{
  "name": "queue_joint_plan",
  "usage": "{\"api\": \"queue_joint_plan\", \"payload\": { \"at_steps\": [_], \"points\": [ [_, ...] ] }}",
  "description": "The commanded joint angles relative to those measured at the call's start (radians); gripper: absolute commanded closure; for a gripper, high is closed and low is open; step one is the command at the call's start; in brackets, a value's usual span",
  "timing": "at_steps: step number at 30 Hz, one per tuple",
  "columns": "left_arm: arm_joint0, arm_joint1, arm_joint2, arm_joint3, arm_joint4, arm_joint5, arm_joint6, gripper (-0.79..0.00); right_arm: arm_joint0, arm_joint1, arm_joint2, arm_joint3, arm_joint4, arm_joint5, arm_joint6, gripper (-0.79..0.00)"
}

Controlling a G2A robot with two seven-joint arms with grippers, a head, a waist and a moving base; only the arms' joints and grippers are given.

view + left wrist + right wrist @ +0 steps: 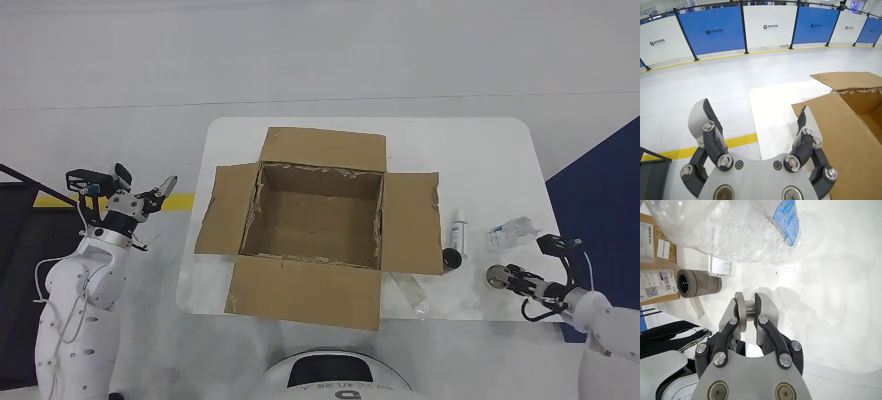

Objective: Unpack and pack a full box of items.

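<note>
Metal flanged bushing [748, 312] pinched between fingers of right claw [746, 303], over counter [829, 275] near its front right corner. Just beside it: dark steel sleeve [698, 284] standing on end, small labelled vial [721, 266], clear plastic bottle [730, 228] lying down. Cardboard box [325, 150] mid-counter, four flaps spread, left of these items. Left claw [755, 106] spread wide, gripping nothing, off counter's left edge beside box's left flap.

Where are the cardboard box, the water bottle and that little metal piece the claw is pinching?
cardboard box [325, 150]: top view, on its far flap.
water bottle [745, 228]: right wrist view, on its clear body.
metal piece [742, 310]: right wrist view, on its round flange.
</note>
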Motion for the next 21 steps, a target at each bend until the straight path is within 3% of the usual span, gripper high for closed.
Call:
{"api": "queue_joint_plan", "payload": {
  "at_steps": [1,8,16,21],
  "points": [
    [0.0,0.0,0.0,0.0,0.0,0.0,0.0,-0.785,0.002,0.003,-0.01,0.009,-0.012,0.011,-0.013,0.0],
    [0.0,0.0,0.0,0.0,0.0,0.0,0.0,-0.785,0.018,0.014,-0.045,0.045,-0.064,0.054,-0.05,-0.012],
    [0.0,0.0,0.0,0.0,0.0,0.0,0.0,-0.785,0.011,0.026,-0.061,0.049,-0.069,0.084,-0.072,-0.286],
    [0.0,0.0,0.0,0.0,0.0,0.0,0.0,-0.785,0.004,0.033,-0.058,0.047,-0.053,0.091,-0.077,-0.332]
  ]
}}
